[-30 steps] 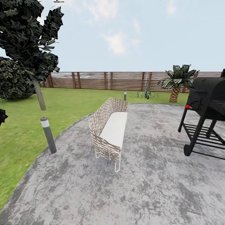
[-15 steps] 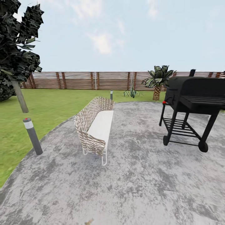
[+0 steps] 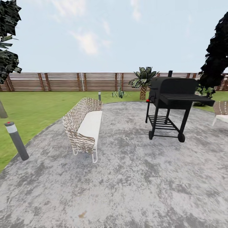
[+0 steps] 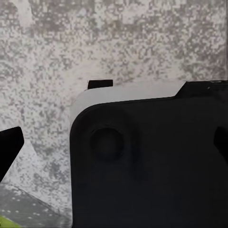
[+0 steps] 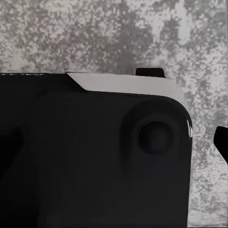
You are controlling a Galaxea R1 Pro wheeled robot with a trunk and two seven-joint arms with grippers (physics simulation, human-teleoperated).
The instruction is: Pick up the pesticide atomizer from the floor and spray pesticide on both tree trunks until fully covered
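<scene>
Head view looks across a grey paved patch [image 3: 133, 177] in the garden, with green lawn [image 3: 38, 106] to the left and a brown slatted fence [image 3: 63, 81] along the back. A woven bench with a white seat [image 3: 84, 126] stands left of centre on the paving, and a black barbecue grill [image 3: 169, 106] stands to its right, well apart from it. A short grey bollard [image 3: 16, 141] sits at the paving's left edge. Dark tree foliage [image 3: 217, 53] hangs at the right edge, and more foliage [image 3: 8, 41] at the left edge above a sliver of trunk [image 3: 2, 110]. A small palm [image 3: 143, 80] grows by the fence. Both wrist views show dark robot housing over mottled paving; I cannot tell how either claw stands.
</scene>
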